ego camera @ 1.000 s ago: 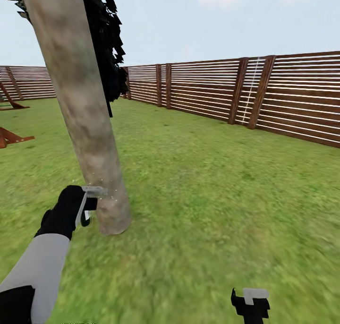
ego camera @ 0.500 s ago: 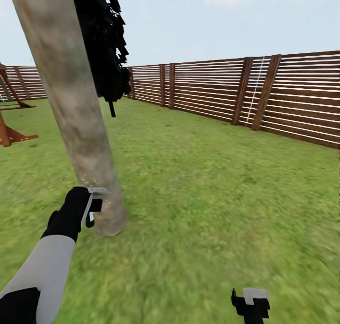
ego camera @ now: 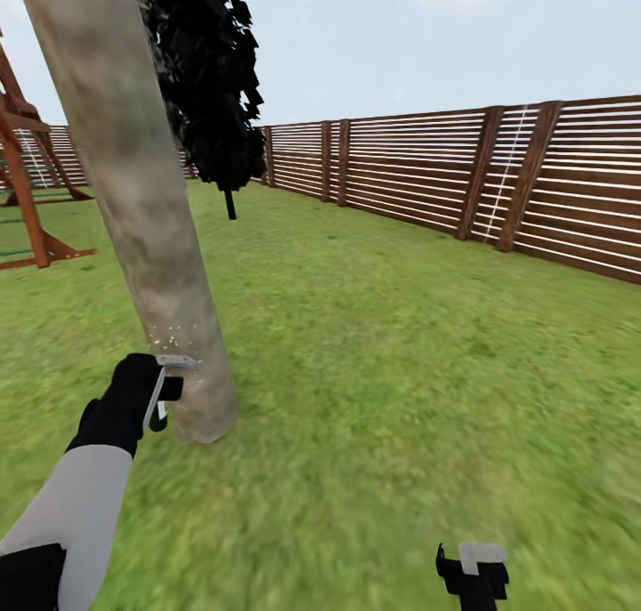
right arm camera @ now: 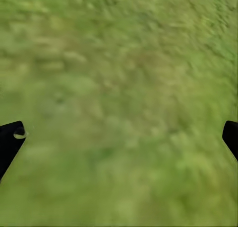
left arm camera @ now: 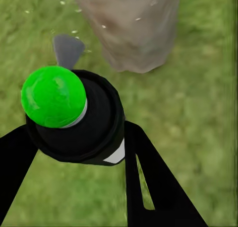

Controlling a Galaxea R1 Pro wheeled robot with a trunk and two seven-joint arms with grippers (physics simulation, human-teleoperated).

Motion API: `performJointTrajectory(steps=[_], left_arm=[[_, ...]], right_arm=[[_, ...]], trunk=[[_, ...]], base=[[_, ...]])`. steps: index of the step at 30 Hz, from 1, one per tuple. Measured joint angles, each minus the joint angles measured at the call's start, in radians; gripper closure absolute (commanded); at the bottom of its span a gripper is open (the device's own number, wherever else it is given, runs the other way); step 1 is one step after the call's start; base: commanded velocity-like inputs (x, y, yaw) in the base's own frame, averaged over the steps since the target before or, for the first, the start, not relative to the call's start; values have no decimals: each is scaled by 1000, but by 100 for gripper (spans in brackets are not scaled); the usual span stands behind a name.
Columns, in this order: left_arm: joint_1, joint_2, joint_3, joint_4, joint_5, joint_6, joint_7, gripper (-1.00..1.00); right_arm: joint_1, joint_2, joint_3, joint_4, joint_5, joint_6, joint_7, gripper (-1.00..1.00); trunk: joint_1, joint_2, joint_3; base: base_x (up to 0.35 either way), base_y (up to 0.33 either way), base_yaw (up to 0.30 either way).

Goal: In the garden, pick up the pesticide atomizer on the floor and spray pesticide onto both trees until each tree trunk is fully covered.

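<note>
One left claw clamps pesticide atomizer beside tree trunk; right claw spread.

Head and left wrist views share the tree trunk.

Tree trunk stands left on the lawn, fence behind at right
</note>
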Motion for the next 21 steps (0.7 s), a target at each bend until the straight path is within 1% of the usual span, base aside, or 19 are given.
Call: performJointTrajectory(steps=[3,6,16,18,21], left_arm=[[0,-7,0,1,-2,0,0,100],[0,-7,0,1,-8,0,0,100],[0,-4,-1,1,-11,-2,1,100],[2,8,5,9,-16,-2,1,100],[3,25,7,14,-13,-2,1,100]], right_arm=[[0,0,0,0,0,0,0,-100],[0,0,0,1,0,0,0,-100],[0,0,0,0,0,0,0,-100],[0,0,0,0,0,0,0,-100],[0,0,0,1,0,0,-1,-100]], trunk=[[0,0,0],[0,0,0],[0,0,0],[0,0,0],[0,0,0]], base=[[158,-238,31],[108,-260,3],[7,-274,0],[0,-275,70],[0,-275,224]])
